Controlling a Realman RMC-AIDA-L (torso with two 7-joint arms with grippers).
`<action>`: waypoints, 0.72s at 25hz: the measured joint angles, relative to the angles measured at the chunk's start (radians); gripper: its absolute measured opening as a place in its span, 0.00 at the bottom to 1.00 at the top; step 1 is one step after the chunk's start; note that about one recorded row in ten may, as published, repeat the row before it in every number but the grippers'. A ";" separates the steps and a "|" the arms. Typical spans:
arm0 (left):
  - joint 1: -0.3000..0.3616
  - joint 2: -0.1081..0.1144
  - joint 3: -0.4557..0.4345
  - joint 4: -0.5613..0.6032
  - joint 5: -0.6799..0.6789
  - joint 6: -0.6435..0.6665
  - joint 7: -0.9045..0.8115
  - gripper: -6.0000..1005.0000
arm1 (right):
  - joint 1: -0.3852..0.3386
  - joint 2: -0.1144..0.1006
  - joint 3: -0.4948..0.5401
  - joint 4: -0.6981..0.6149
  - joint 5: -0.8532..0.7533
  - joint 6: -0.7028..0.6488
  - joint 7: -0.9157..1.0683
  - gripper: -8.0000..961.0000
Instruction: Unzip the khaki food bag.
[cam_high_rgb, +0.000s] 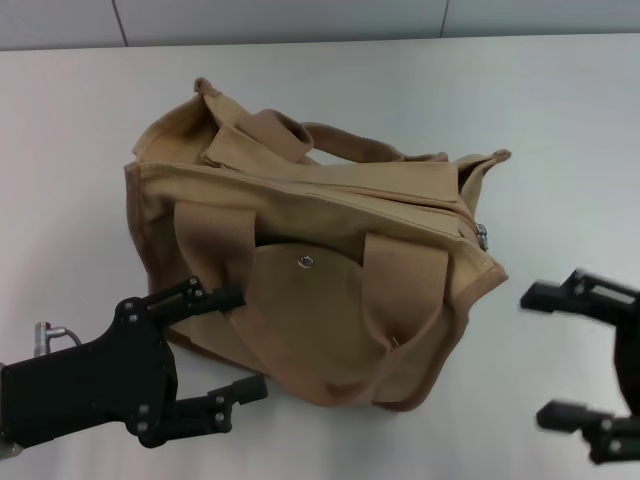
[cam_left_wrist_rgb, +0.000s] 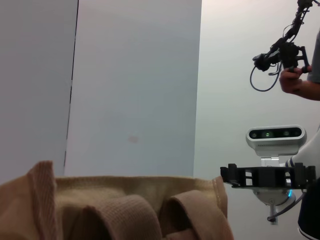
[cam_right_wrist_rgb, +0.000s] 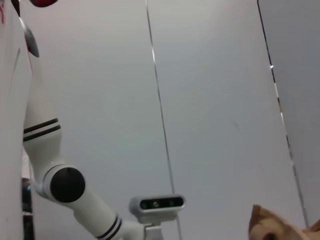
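Observation:
The khaki food bag (cam_high_rgb: 330, 280) lies on the white table (cam_high_rgb: 560, 120), its front pocket flap with metal snap (cam_high_rgb: 306, 262) facing me. Its strap handles (cam_high_rgb: 400, 290) lie slack over the front and top. The zip line runs along the top to a metal pull (cam_high_rgb: 481, 237) at the bag's right end. My left gripper (cam_high_rgb: 235, 345) is open at the bag's lower left corner, its upper finger against the fabric. My right gripper (cam_high_rgb: 540, 355) is open, a little right of the bag and apart from it. The bag's top also shows in the left wrist view (cam_left_wrist_rgb: 125, 210).
The right gripper (cam_left_wrist_rgb: 231, 176) and its wrist camera (cam_left_wrist_rgb: 276, 134) show beyond the bag in the left wrist view. A person's hand (cam_left_wrist_rgb: 295, 82) holds a black device at that view's far edge. A corner of the bag (cam_right_wrist_rgb: 272, 225) shows in the right wrist view.

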 joint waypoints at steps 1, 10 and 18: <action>0.000 0.000 0.000 -0.001 0.000 -0.004 0.000 0.82 | 0.017 0.001 -0.015 0.005 -0.034 0.006 0.005 0.87; 0.001 -0.002 0.005 -0.001 0.000 -0.013 0.006 0.82 | 0.096 0.024 -0.036 0.077 -0.151 0.132 0.003 0.87; 0.039 -0.004 -0.002 0.004 0.000 -0.016 0.011 0.82 | 0.099 0.025 -0.037 0.092 -0.113 0.230 0.006 0.88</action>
